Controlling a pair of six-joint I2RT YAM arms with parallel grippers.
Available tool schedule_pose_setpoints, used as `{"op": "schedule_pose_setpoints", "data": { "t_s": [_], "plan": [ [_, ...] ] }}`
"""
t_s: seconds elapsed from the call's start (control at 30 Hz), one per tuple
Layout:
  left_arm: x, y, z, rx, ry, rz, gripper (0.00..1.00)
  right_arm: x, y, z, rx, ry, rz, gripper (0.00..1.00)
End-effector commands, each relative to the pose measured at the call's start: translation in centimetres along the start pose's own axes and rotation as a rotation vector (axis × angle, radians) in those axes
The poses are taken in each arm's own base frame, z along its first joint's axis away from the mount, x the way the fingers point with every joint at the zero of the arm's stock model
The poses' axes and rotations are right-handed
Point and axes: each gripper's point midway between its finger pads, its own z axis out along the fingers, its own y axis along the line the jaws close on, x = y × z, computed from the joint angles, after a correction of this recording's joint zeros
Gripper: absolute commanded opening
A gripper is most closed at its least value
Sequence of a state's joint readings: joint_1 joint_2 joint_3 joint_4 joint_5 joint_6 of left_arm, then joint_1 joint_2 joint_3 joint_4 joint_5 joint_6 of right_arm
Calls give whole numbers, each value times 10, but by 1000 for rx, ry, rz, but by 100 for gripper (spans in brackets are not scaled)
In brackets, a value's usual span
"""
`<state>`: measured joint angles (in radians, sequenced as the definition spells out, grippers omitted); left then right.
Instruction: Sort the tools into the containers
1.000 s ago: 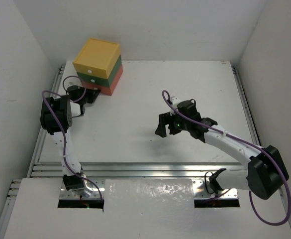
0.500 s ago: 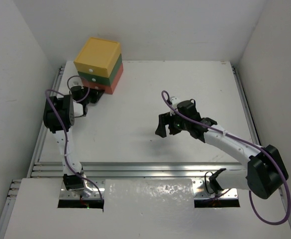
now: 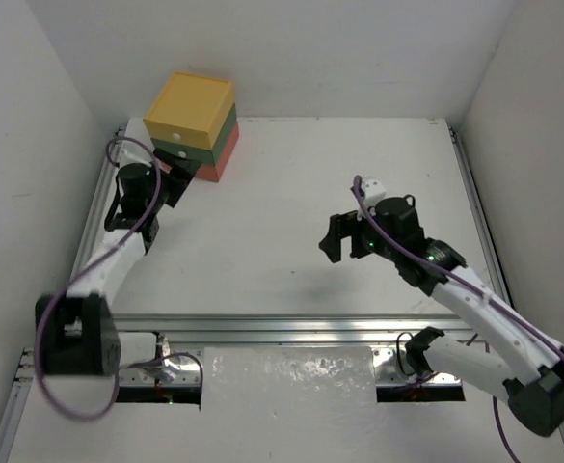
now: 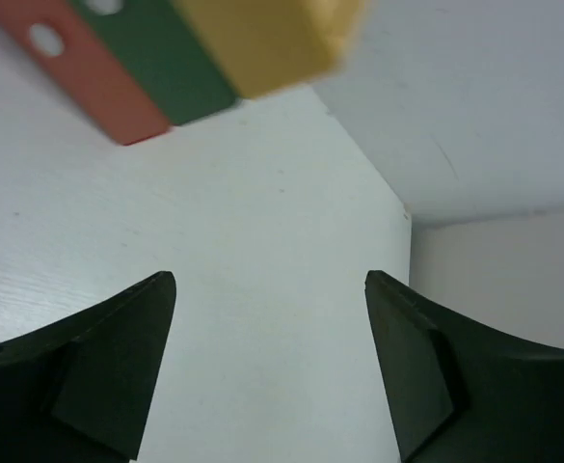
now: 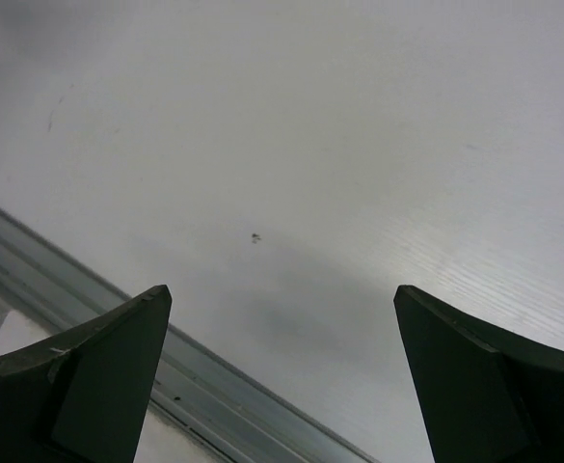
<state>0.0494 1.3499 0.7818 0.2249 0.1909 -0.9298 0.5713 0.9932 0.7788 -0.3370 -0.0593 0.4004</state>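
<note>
The containers are three stacked drawers at the table's far left: yellow (image 3: 190, 104) on top, dark green (image 3: 227, 136) in the middle, red-orange (image 3: 215, 165) at the bottom. In the left wrist view they show as red-orange (image 4: 81, 79), green (image 4: 158, 53) and yellow (image 4: 262, 34), all pushed in, with a white knob (image 4: 45, 39) on the red one. My left gripper (image 3: 174, 185) (image 4: 270, 289) stands open and empty just in front of the stack. Over mid-table my right gripper (image 3: 342, 243) (image 5: 282, 294) hangs open with nothing in it. The tools are out of view.
White walls close the table in on the left, back and right. A metal rail (image 3: 291, 326) (image 5: 79, 289) runs along the near edge, and a second rail (image 3: 96, 203) follows the left side beside the left arm.
The left gripper opened and its arm changed posture, elbow swung down-left, still by the drawers. The right arm shifted to the right and its jaws widened a little.
</note>
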Motion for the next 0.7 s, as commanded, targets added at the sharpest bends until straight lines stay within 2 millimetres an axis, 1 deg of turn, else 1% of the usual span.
{"op": "schedule_pose_setpoints", "data": {
  "t_s": [0.0,0.03,0.07,0.1,0.13,0.17,0.2,0.23,0.27,0.3,0.33,0.37,0.4,0.43,0.47,0.5,0.53,0.57,0.6,0.63,0.67],
  "plan": [
    [14,-34,-69,-44,-2,245,79,-25,-32,-43,211,-82,-27,99],
    [13,-41,-84,-39,-11,291,80,-26,-36,-60,241,-88,-25,99],
    [14,-47,-110,-35,-10,313,81,-27,-41,-70,278,-98,-23,99],
    [11,-57,-123,-13,-17,332,82,-28,-46,-80,313,-109,-9,99],
    [9,-59,-134,-5,-24,373,87,-37,-53,-97,365,-159,5,99],
    [9,-58,-151,-6,-23,404,96,-32,-57,-106,389,-146,10,99],
    [1,-58,-160,-29,-54,433,97,-33,-57,-114,393,-161,11,99],
    [-5,-53,-167,-57,-68,489,98,-29,-58,-120,395,-156,4,99],
    [-13,-43,-178,-121,-99,518,99,-28,-57,-131,384,-185,-2,99],
    [-17,-36,-183,-154,-118,541,100,-27,-58,-137,390,-194,-3,99],
    [-21,-29,-187,-185,-134,577,100,-20,-60,-142,397,-180,-8,99],
    [-27,-12,-193,-250,-176,584,100,-19,-63,-150,408,-201,2,99],
    [-30,-2,-197,-287,-199,585,100,-16,-64,-154,410,-201,-1,99],
    [-30,16,-201,-336,-237,567,100,-9,-65,-157,410,-200,-2,99],
    [-33,20,-205,-345,-272,538,100,-5,-66,-158,413,-195,1,99],
    [-35,19,-210,-340,-296,525,100,4,-69,-155,418,-175,5,99],
    [-38,4,-219,-267,-325,524,100,9,-69,-153,418,-170,13,99],
    [-42,-1,-225,-239,-355,526,100,13,-70,-153,416,-180,31,99],
    [-45,-4,-229,-220,-387,521,100,20,-71,-149,417,-164,35,99],
    [-47,-5,-234,-185,-432,509,100,23,-72,-147,414,-163,39,99],
    [-46,-6,-235,-167,-440,508,100,24,-73,-147,419,-168,41,99]
  ]
}}
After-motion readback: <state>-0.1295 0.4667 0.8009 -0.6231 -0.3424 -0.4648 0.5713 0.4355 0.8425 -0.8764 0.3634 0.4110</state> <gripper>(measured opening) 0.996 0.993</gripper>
